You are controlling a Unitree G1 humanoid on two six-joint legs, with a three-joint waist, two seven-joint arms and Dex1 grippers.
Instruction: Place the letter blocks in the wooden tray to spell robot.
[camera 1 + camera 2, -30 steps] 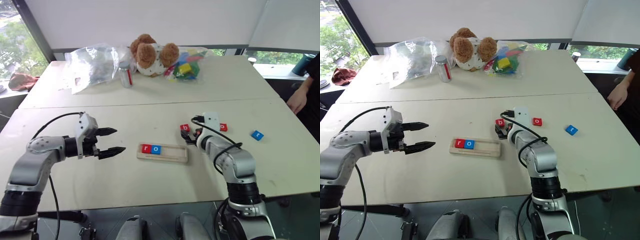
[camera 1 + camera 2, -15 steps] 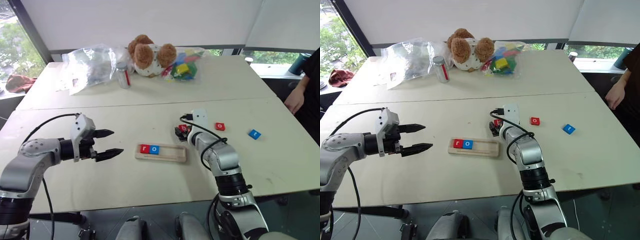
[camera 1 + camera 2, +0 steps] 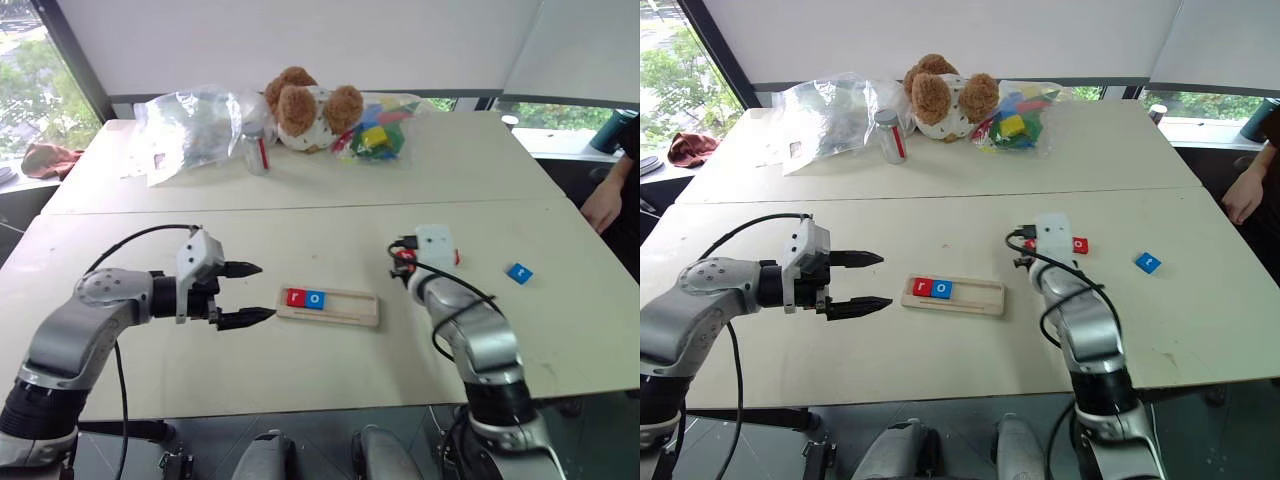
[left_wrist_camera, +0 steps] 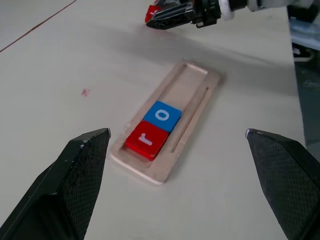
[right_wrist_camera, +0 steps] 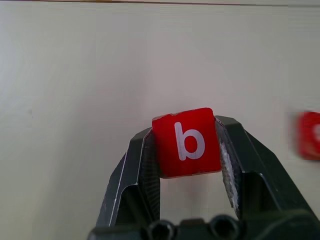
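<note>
The right pincer [image 5: 187, 150] is clamped on the red b tile [image 5: 186, 141], right of the wooden tray [image 3: 328, 306] at frame centre. It should go flat beside the blue o [image 3: 316, 298]. The left pincer [image 3: 247, 294] hangs open, lower left.
</note>
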